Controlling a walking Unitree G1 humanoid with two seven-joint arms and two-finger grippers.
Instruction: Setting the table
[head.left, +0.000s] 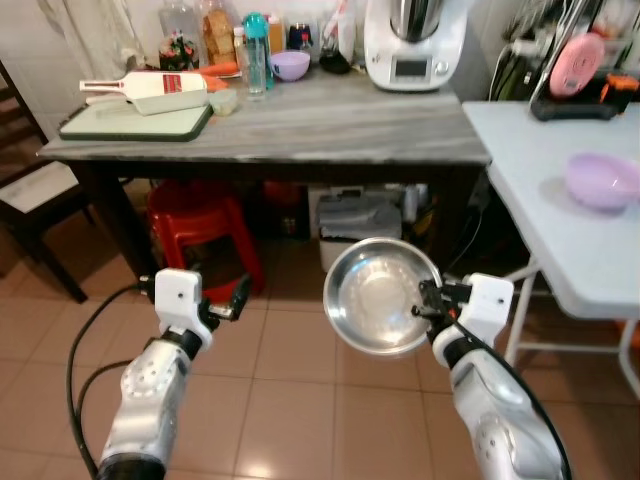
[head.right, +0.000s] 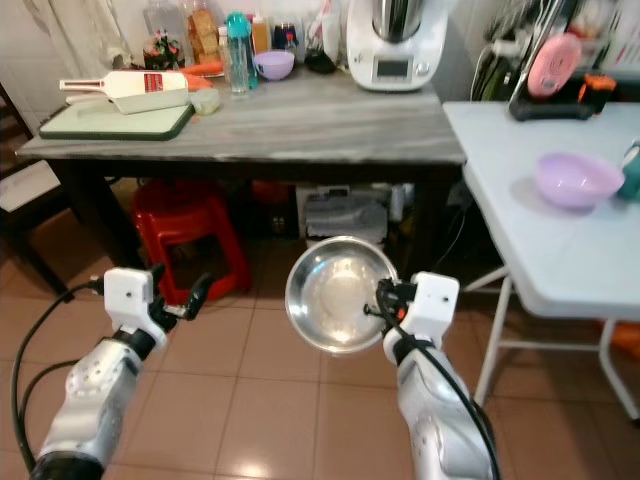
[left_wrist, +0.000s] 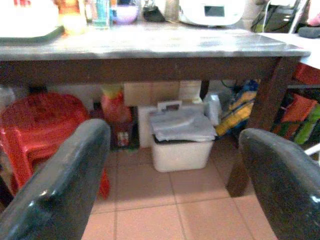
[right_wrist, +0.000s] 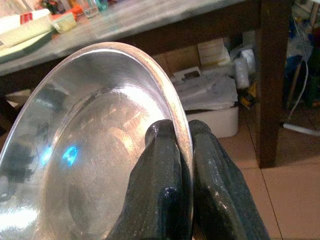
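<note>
My right gripper (head.left: 427, 303) is shut on the rim of a shiny steel bowl (head.left: 378, 296), held tilted above the tiled floor, in front of the grey-topped table (head.left: 330, 125). In the right wrist view both black fingers (right_wrist: 165, 165) pinch the steel bowl's (right_wrist: 90, 150) edge, one inside and one outside. My left gripper (head.left: 230, 300) hovers low at the left, open and holding nothing; its two fingertips (left_wrist: 65, 175) stand wide apart. A lilac bowl (head.left: 603, 180) rests on the white folding table (head.left: 540, 170) at the right.
The grey-topped table carries a green tray (head.left: 135, 122) with a white paddle-shaped item, bottles, a small purple bowl (head.left: 290, 65) and a white kitchen machine (head.left: 415, 45). Below it sit a red stool (head.left: 195, 230) and a white lidded bin (head.left: 358, 222). A dark chair (head.left: 30, 200) stands left.
</note>
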